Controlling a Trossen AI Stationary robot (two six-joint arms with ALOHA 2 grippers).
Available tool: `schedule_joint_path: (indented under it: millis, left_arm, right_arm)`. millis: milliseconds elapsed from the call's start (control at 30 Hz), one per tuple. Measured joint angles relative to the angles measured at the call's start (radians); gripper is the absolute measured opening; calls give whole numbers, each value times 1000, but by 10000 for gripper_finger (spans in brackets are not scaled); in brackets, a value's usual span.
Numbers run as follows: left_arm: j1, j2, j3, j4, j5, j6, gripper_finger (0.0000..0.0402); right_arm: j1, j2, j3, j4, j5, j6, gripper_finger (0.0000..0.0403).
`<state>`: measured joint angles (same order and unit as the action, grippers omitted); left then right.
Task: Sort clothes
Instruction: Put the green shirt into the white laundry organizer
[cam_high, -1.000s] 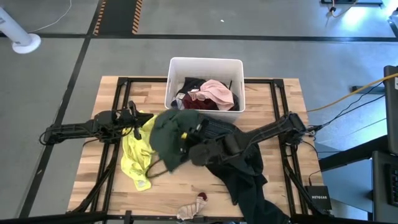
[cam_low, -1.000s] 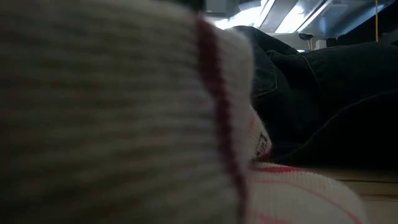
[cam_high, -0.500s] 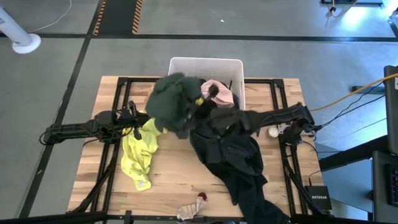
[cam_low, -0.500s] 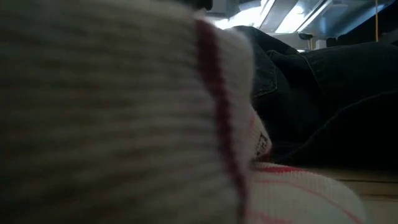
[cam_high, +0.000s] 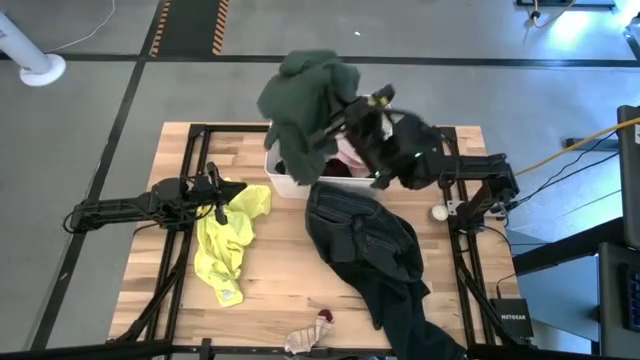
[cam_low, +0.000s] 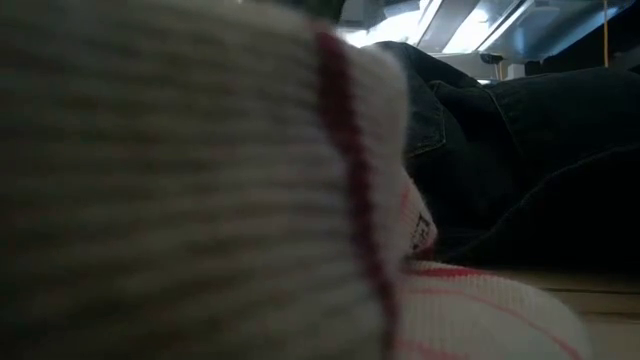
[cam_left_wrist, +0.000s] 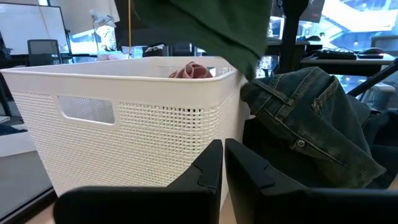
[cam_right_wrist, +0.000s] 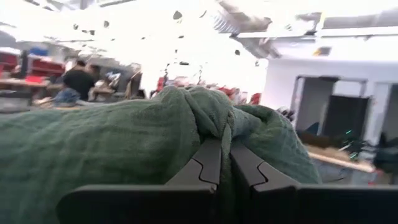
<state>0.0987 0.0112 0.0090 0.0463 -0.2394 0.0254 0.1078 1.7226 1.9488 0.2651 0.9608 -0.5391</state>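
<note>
My right gripper (cam_high: 352, 112) is shut on the dark green shirt (cam_high: 305, 95), high above the white bin (cam_high: 285, 182) at the table's far middle. The shirt hangs bunched over the bin's left half; it also shows in the left wrist view (cam_left_wrist: 211, 25). A pink piece (cam_left_wrist: 191, 70) lies in the bin. Dark jeans (cam_high: 365, 240) lie spread on the table near the bin. A bright yellow top (cam_high: 228, 238) lies at the left. My left gripper (cam_left_wrist: 222, 163) is shut and empty, low beside the yellow top's far end (cam_high: 216, 193). A striped sock (cam_high: 310, 335) lies at the near edge. My right gripper pinches a gathered fold of the green shirt (cam_right_wrist: 214, 127) between its two fingers (cam_right_wrist: 205, 163); several layers are bunched there. The shirt is lifted clear of the table and drapes slack below and to the left of the fingers, above the bin.
The bin's wall (cam_left_wrist: 124, 118) stands close in front of my left gripper, with the jeans (cam_left_wrist: 311, 124) beside it. The striped sock (cam_low: 200, 180) fills most of the low view, with the jeans (cam_low: 520, 150) behind it. A small white thing (cam_high: 439, 212) lies at the right.
My right gripper has gone up and toward the table's far edge with the green shirt. The shirt, which was already held up over the jeans' left end, is now higher and hangs above the bin. The jeans lie uncovered.
</note>
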Motion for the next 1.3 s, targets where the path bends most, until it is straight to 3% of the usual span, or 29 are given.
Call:
schedule_joint_path:
  millis: [200, 433, 533, 700, 833, 967, 1100, 1300]
  left_arm:
    - [0, 0, 0, 0, 0, 1, 13]
    - [0, 0, 0, 0, 0, 8, 13]
    - [0, 0, 0, 0, 0, 8, 13]
    - [0, 0, 0, 0, 0, 1, 13]
    - [0, 0, 0, 0, 0, 0, 13]
    - [0, 0, 0, 0, 0, 4, 13]
    - [0, 0, 0, 0, 0, 6, 13]
    - [0, 0, 0, 0, 0, 1, 13]
  right_arm:
    - [-26, -50, 2, 51, 13, -121, 12]
    - [-37, -61, 2, -57, 216, -194, 13]
    - [-48, -61, 2, -244, 241, -76, 13]
    - [-96, -59, 2, -625, 233, 284, 14]
    - [-158, -54, 2, -917, 134, 618, 14]
    - [-215, -15, 2, -1101, 4, 825, 14]
    - [-252, 48, 1, -1154, -93, 891, 14]
    - [-288, 153, 1, -1080, -234, 977, 15]
